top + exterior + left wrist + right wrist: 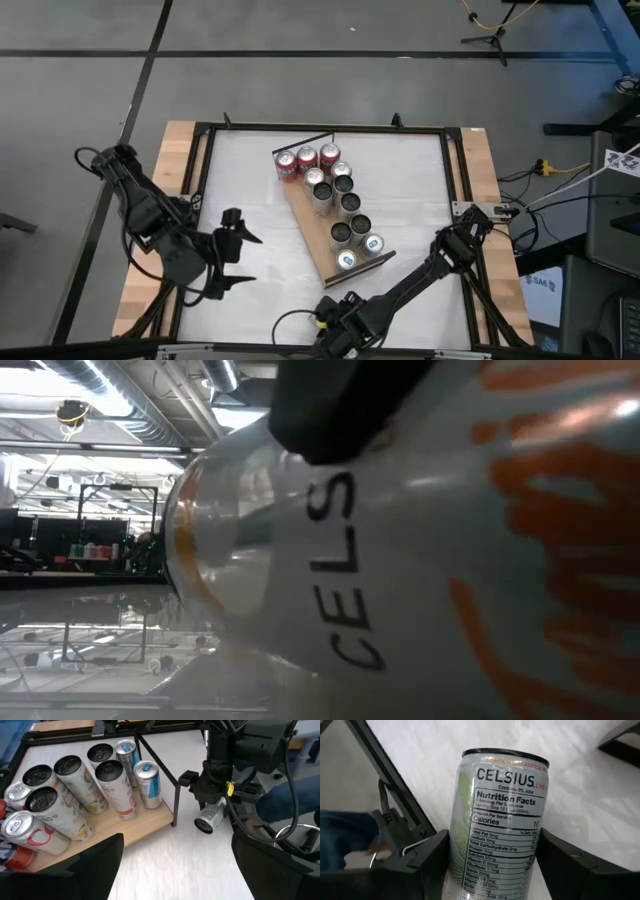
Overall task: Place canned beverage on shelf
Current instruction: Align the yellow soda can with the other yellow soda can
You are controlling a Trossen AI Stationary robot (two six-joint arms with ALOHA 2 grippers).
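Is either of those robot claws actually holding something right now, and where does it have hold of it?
Yes. The right gripper holds a Celsius can by the sides of its body, one finger on each side, off the shelf. The left gripper is open and empty.

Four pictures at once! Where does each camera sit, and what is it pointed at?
High: overhead, looking down on the shelf, both arms.
Low: table height; a Celsius can fills it.
Left wrist: past its own open left gripper toward the shelf and right gripper.
Right wrist: its fingers around the can.
Shared: that can.
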